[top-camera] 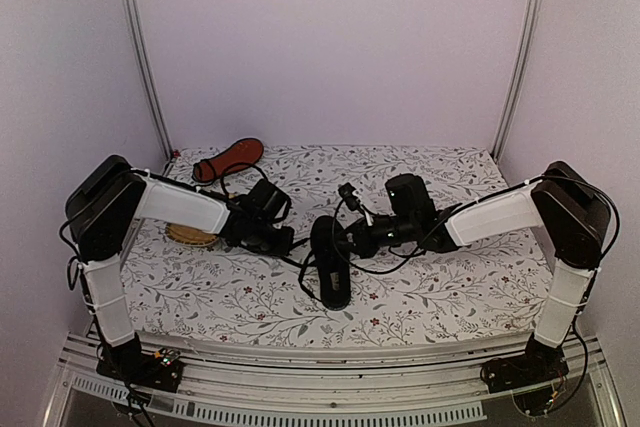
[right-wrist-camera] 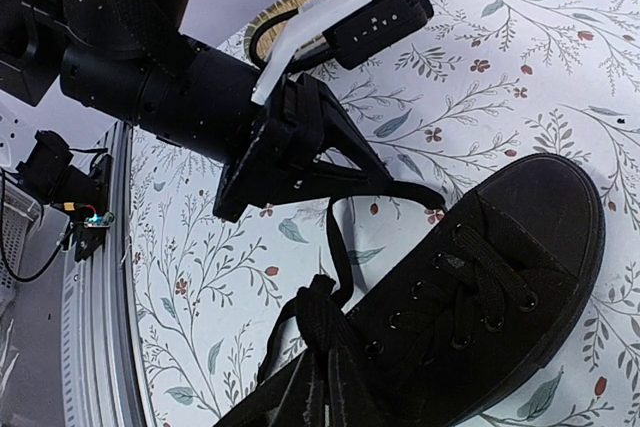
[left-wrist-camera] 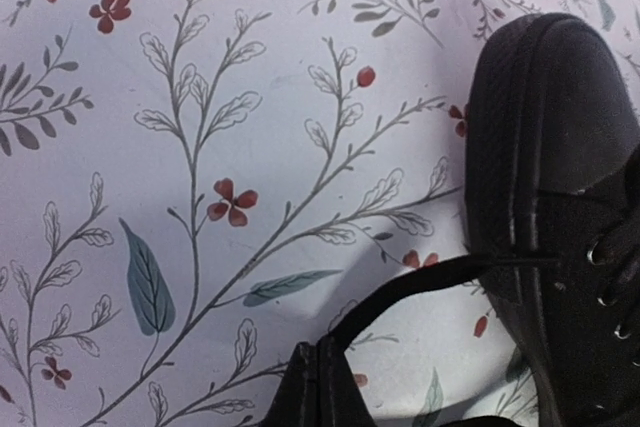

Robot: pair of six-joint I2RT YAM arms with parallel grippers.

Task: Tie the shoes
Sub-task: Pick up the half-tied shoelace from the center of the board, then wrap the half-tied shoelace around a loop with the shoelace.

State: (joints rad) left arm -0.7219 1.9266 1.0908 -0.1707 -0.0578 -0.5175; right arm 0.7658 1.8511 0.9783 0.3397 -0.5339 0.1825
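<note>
Top external view puts the shoe (top-camera: 331, 265) in the middle of the table (top-camera: 450, 277), toe toward 12 o'clock, and the second shoe (top-camera: 228, 159) sole-up near 11. We see the left gripper (left-wrist-camera: 320, 392) at the shoe's 10 o'clock, pressed together on a lace (left-wrist-camera: 430, 282). The right gripper (right-wrist-camera: 312, 347), at 2 o'clock, pinches another stretch of lace. We judge both pulls should be gentle, equal and low, lest the light shoe skid or the thin lace slip free.
</note>
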